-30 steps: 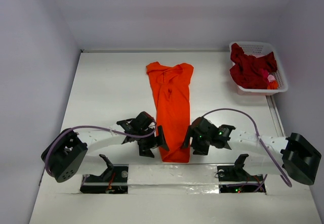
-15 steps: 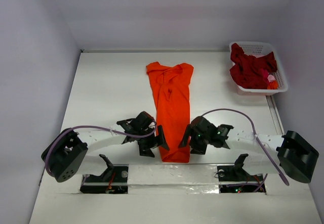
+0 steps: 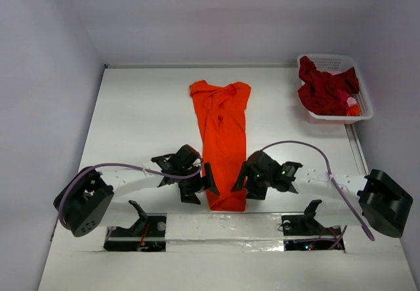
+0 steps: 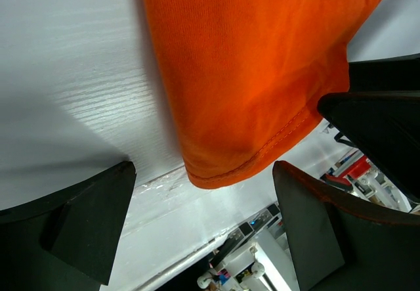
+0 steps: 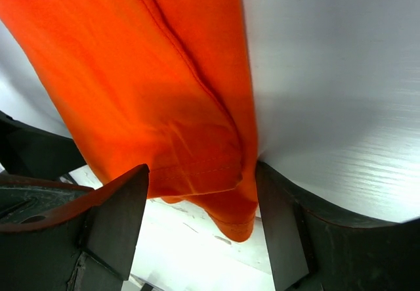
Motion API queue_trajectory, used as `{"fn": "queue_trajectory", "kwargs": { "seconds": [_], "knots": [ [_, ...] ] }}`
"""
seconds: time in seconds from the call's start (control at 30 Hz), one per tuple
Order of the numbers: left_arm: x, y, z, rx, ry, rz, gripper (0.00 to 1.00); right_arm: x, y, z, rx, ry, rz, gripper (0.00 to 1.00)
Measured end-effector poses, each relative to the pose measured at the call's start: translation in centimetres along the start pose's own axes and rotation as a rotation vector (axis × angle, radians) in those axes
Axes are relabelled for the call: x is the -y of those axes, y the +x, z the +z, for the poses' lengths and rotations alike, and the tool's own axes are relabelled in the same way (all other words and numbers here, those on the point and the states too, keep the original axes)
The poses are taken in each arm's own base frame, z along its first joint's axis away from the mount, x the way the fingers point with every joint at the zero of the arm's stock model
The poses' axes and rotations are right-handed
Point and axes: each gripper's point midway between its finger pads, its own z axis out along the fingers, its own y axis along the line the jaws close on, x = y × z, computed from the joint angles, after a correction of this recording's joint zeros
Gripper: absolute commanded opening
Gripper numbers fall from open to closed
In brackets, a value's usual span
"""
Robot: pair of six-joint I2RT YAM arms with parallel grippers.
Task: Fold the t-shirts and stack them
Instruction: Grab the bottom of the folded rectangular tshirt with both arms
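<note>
Orange t-shirt [image 3: 223, 140] folded into long strip, flat mid-table, hem toward arm bases. Left gripper [image 4: 205, 176], right gripper [image 5: 200, 173] spread wide, straddling hem corners, nothing clamped. Crimson t-shirt [image 3: 321, 84] in basket [image 3: 361, 74]. Risk: pinching top layer only, fold splaying on lift.

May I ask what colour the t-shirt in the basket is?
The t-shirt is dark crimson; the top external view shows it best.

I see plain bright orange t-shirt [image 3: 223, 143] on white faintly grained table [image 3: 144, 120]; dark crimson t-shirt [image 3: 323, 87] in white latticed basket [image 3: 328, 58]; walls [image 3: 52, 41] pale lilac-grey all round.
</note>
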Motion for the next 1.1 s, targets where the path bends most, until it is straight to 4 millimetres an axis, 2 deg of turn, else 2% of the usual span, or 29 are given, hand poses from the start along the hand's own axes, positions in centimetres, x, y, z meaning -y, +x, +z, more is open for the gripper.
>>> {"fn": "queue_trajectory", "kwargs": {
  "seconds": [0.33,0.77,1.1],
  "knots": [
    [0.4,0.0,0.5,-0.021,0.016,-0.022,0.84,1.6,0.2,-0.9,0.011,0.039,0.002,0.66],
    [0.9,0.2,0.9,-0.050,0.036,-0.034,0.78,2.3,0.3,-0.8,0.006,0.066,-0.001,0.62],
    [0.7,0.2,0.9,-0.049,0.027,-0.038,0.76,1.7,0.4,-0.4,-0.004,0.043,-0.007,0.60]
  ]
}}
